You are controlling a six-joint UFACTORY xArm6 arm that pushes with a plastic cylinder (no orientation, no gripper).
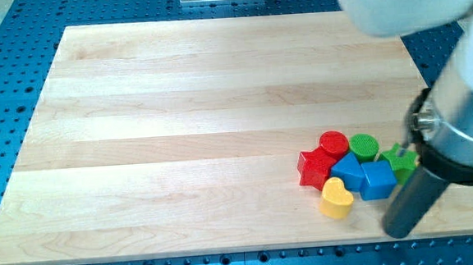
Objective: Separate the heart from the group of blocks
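Pincer is the wrong word for this arm: it carries none, so nothing opens, closes or grips, and the work falls to my tip [397, 231], the lower end of a straight dark rod. It sits near the view's bottom right, on the pale wooden counter [180, 152], just to the right of the cluster and a little below it.

The small yellow heart block [336, 198] lies at the cluster's lower edge, touching or nearly touching the blue block [347, 172] above it, with the blue cube-like block [378, 180] just to its right. A red star-shaped block [313, 167], a red cylinder [333, 144], a green cylinder [364, 148] and a green block [401, 162], partly hidden by the arm, make up the rest.

The risk, as I judge it, is a sweep leftward from here that catches the blue cube-like block first and drives the whole group along with the heart. A push too low could also send the heart towards the counter's bottom edge.

The arm comes in from the view's upper right, its bulky pale body leaning over the green block, the rod slanting down and to the left.
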